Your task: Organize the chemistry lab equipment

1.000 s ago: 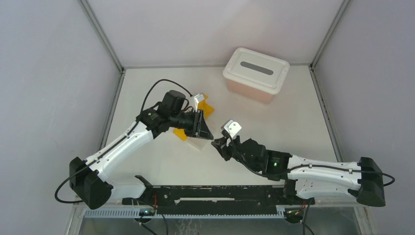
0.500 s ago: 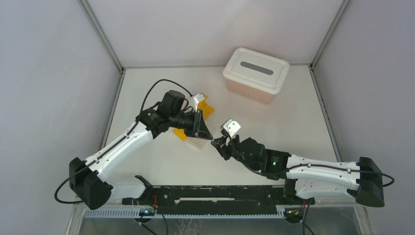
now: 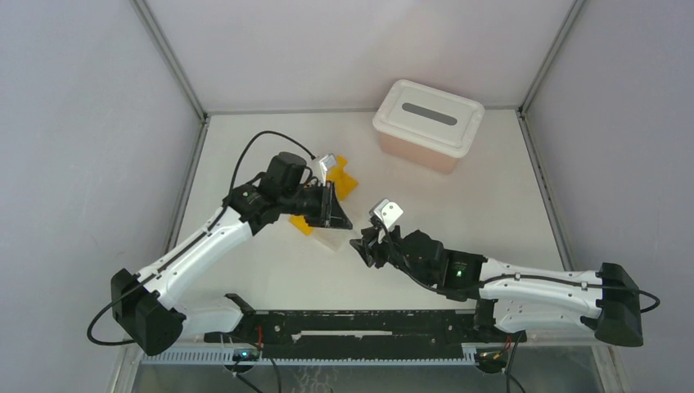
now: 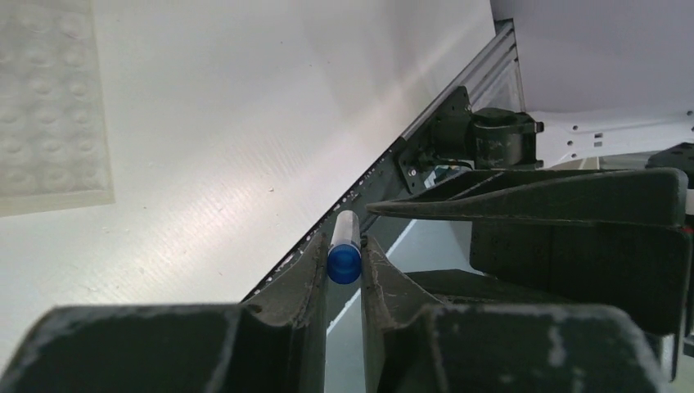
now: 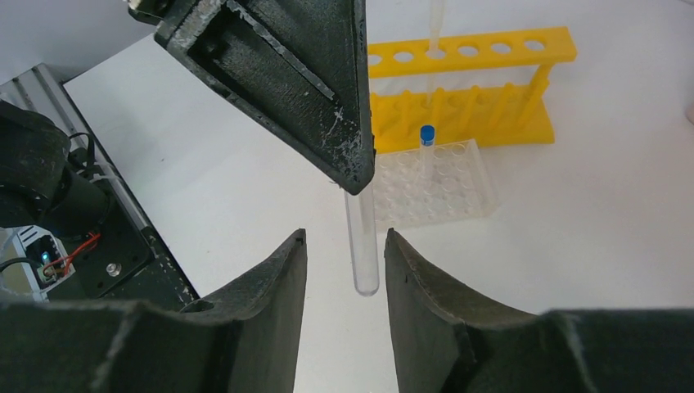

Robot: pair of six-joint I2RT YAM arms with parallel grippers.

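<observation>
My left gripper is shut on a tiny blue-capped clear tube, gripping it near the cap. In the right wrist view that tube hangs down from the left gripper's fingers, between the open jaws of my right gripper, with a gap on both sides. The two grippers meet at mid-table, left gripper and right gripper. Behind them stand the yellow tube rack, with a thin clear dropper in it, and the small clear grid rack holding one blue-capped tube.
A large pink tub with a white slotted lid stands at the back right. The yellow rack and grid rack lie partly under the left arm. A black rail runs along the near edge.
The right gripper's jaws have opened away from the tube. The left gripper stays shut on it, and the left arm has shifted slightly left.
</observation>
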